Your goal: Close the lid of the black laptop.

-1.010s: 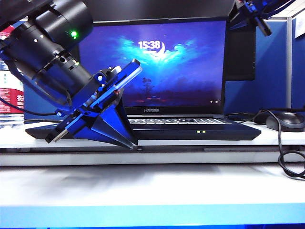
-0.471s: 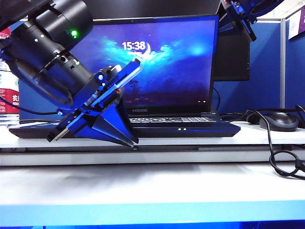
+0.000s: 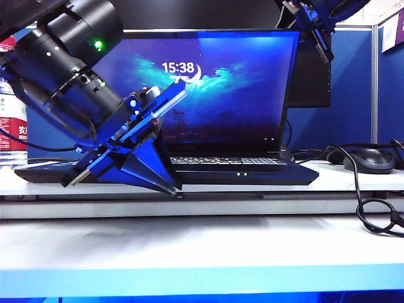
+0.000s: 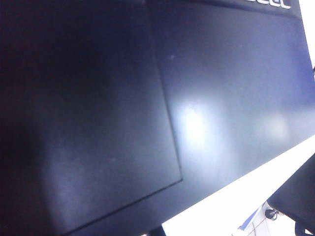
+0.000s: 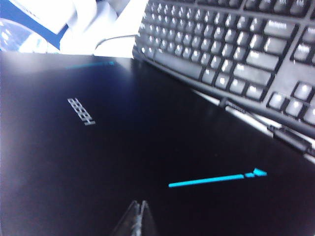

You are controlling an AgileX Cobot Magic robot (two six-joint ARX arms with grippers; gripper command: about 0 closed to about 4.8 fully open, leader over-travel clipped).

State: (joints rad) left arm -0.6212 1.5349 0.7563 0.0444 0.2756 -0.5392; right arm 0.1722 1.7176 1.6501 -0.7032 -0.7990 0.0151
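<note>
Lid [image 3: 208, 88] glossy, upright, right jaws [image 3: 309, 28] atop, left jaws [image 3: 126, 142] front.

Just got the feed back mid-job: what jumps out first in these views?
The black laptop sits mid-table with its lid upright, the screen glowing blue and showing 15:38. The left gripper fills the near left foreground, low in front of the laptop's left end. The right gripper is up at the lid's top right corner, and its fingertips look pressed together against the lid's back, with a separate keyboard behind.
</note>
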